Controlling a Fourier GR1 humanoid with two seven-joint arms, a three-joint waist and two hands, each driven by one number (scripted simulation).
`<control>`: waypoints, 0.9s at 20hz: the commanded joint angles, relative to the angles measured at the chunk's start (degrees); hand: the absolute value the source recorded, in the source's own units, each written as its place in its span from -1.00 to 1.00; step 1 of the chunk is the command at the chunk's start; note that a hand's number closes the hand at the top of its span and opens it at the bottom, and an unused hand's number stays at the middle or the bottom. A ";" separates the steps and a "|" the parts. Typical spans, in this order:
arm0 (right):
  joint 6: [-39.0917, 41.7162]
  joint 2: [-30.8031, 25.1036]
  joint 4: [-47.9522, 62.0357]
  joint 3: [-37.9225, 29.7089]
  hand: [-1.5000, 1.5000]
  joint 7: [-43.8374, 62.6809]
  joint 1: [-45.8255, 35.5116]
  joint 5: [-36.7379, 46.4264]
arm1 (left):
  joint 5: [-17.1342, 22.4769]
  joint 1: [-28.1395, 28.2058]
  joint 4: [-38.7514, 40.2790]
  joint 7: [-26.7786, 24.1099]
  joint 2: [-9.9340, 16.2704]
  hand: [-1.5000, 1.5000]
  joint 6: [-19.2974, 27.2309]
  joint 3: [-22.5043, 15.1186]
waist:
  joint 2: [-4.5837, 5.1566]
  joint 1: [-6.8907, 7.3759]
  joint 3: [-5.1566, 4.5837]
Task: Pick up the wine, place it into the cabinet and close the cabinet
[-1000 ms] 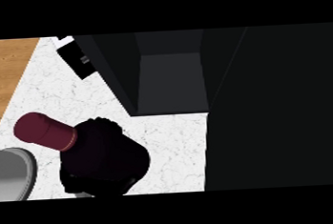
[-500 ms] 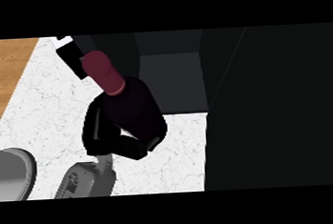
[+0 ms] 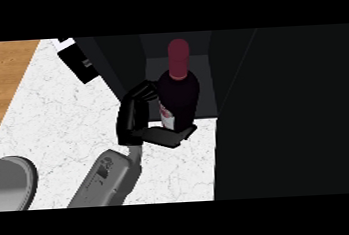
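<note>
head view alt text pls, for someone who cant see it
A black hand grips a dark wine bottle by its body, red-capped neck pointing into the open dark cabinet. Below lies a white marble counter, with a grey rounded object at lower left.

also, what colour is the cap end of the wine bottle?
Dark red, on the wine bottle held in the left hand; the head view shows it.

One second ago the wine bottle (image 3: 178,86) was tilted over the left side of the counter (image 3: 52,121) in the left hand (image 3: 145,123). Now this hand, curled around it, has carried it to the back edge; its red top points into the open cabinet (image 3: 227,66), and the grey forearm (image 3: 110,178) shows
</note>
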 commanded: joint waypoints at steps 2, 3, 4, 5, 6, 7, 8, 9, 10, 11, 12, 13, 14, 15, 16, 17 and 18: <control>1.43 -0.91 -0.55 -1.95 -1.00 -0.85 2.65 -1.99 | 4.47 -2.85 10.12 -6.57 -0.02 1.00 1.00 -1.25 | 0.02 -0.16 0.00; 3.06 -2.59 3.61 -5.05 -1.00 -2.98 -0.46 -3.97 | 6.04 -5.73 10.17 -5.44 -0.02 1.00 3.53 -2.80 | 0.03 -0.09 0.00; 1.71 -0.89 1.99 -2.38 -1.00 -2.03 0.66 -2.17 | 6.09 -1.91 6.17 -4.39 -0.02 1.00 5.92 -5.50 | -0.05 0.12 0.00; 0.88 1.17 1.81 1.80 -1.00 -4.08 2.68 3.35 | 9.01 -4.38 10.05 -6.64 -0.02 1.00 6.65 -5.66 | -0.01 -0.11 -0.01; 1.77 -0.59 -4.60 0.44 -1.00 1.01 5.33 -1.07 | 8.41 -4.07 11.52 -7.22 -0.02 1.00 6.08 -5.70 | -0.04 -0.27 -0.01; 1.35 -1.53 -2.27 -2.08 -1.00 1.66 0.75 -3.17 | 10.50 -6.76 14.45 -9.10 -0.02 1.00 7.52 -6.02 | 0.02 -0.21 -0.01; -0.08 -0.34 -1.08 0.12 -1.00 1.83 0.08 0.11 | 6.98 -3.79 15.60 -9.76 -0.02 1.00 1.03 -1.17 | 0.00 0.16 -0.02; 2.83 -0.33 2.87 -1.21 -1.00 -5.19 2.28 -0.31 | 13.23 -5.72 18.27 -13.97 -0.02 1.00 6.28 -7.96 | 0.09 -0.38 -0.01; -0.53 -0.05 -2.82 1.23 -1.00 3.43 0.05 0.19 | 13.17 -8.70 17.72 -9.77 -0.02 1.00 7.12 -5.82 | 0.01 -0.17 -0.02; 1.32 -1.90 -2.57 -3.33 -1.00 1.55 1.21 -3.21 | 12.11 -3.80 17.82 -13.30 -0.02 1.00 4.48 -6.22 | -0.01 -0.06 -0.01; 2.34 -2.82 3.33 -5.38 -1.00 -0.61 -1.88 -4.15 | 14.98 -7.05 19.53 -13.48 -0.02 1.00 7.70 -8.70 | 0.06 -0.16 -0.01; 0.11 1.41 0.71 4.31 -1.00 -4.91 3.82 3.33 | 14.09 -8.40 18.84 -10.50 -0.02 1.00 7.80 -7.43 | -0.01 -0.12 -0.01; 0.23 0.81 -1.79 2.78 -1.00 0.08 2.23 1.61 | 12.68 -7.28 19.26 -10.73 -0.02 1.00 3.81 -4.58 | -0.04 0.10 -0.01; 1.86 0.01 -1.19 0.42 -1.00 -3.38 4.38 0.86 | 14.51 -5.86 19.25 -11.58 -0.02 1.00 5.73 -6.87 | -0.04 -0.04 0.00; 1.16 -2.84 3.18 -6.03 -1.00 0.74 -3.40 -4.95 | 13.92 -6.31 21.62 -14.65 -0.02 1.00 4.84 -6.21 | 0.04 0.09 -0.01; 1.23 -1.36 -0.06 -2.02 -1.00 0.59 0.12 -2.63 | 15.46 -6.41 25.20 -16.31 -0.02 1.00 2.62 -5.92 | 0.04 -0.10 -0.02; 1.31 -0.12 -1.93 1.40 -1.00 0.01 2.53 0.37 | 14.31 -8.45 25.14 -15.48 -0.02 1.00 2.99 -4.68 | -0.01 -0.05 -0.01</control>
